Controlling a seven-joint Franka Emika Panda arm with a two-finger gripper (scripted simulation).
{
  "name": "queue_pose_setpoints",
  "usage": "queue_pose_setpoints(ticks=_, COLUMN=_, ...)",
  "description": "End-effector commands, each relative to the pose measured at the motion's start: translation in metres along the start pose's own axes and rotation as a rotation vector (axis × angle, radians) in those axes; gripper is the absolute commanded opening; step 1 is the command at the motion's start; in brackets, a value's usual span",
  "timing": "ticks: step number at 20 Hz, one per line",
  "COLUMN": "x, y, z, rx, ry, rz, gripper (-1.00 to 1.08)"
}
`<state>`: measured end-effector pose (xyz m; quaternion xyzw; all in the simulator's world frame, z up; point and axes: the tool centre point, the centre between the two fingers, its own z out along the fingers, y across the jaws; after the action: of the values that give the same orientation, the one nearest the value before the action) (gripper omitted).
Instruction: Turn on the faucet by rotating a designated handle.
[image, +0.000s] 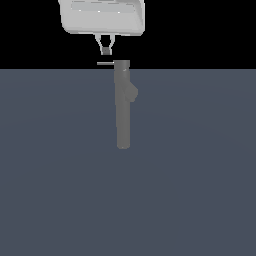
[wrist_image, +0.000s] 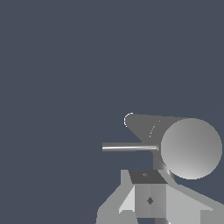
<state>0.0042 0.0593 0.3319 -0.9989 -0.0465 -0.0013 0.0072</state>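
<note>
So there's 1 faucet (image: 123, 107), a tall matte grey column standing roughly mid-frame in the exterior view, w/ its wider cap right at the line where the dark floor (image: 60, 190) meets the black bg. 1 stub spout (image: 132, 93) pokes off the column toward about 4 o'clock, and 1 handle (image: 105, 63), a thin light-grey rod, sticks out of the cap toward 9 o'clock. That's the full count: 1 faucet, 1 handle, 1 spout, 1 arm. The gripper (image: 105, 50) hangs just above the handle's outer part, at about 11 o'clock from the cap, not touching afaict. Its fingers look drawn in close together at the tips w/ nothing between them, tho the tips are tiny in the exterior view, so that's my read, not gospel. Wrist view looks down the column: cap is the big round disc, handle (wrist_image: 130, 148) runs off it toward 9 o'clock, and the fingertip block (wrist_image: 148, 194) sits near the rod's root but beside it, not around it. Handling-wise, imo the rod's rigid, smooth and prob slippery, no give at all, and it's a hinge thing so it should swing around the column axis rather than lift. Best contact is prob out near the free tip for max leverage; a sideways push w/ the finger flank seems safer than pinching something that skinny. Risk is sliding off over the rod.
</note>
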Motion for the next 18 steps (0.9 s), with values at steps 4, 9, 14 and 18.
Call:
queue_pose_setpoints(ticks=4, x=0.03, y=-0.003, z=0.018, rx=-0.007, ry=-0.001, rz=-0.013, gripper=-1.0)
queue_pose_setpoints(ticks=9, x=0.047, y=-0.005, z=0.028, rx=-0.012, ry=-0.003, rz=-0.021, gripper=-1.0)
queue_pose_setpoints(ticks=14, x=0.054, y=-0.006, z=0.032, rx=-0.014, ry=-0.003, rz=-0.024, gripper=-1.0)
queue_pose_setpoints(ticks=18, x=0.055, y=-0.006, z=0.032, rx=-0.014, ry=-0.003, rz=-0.024, gripper=-1.0)
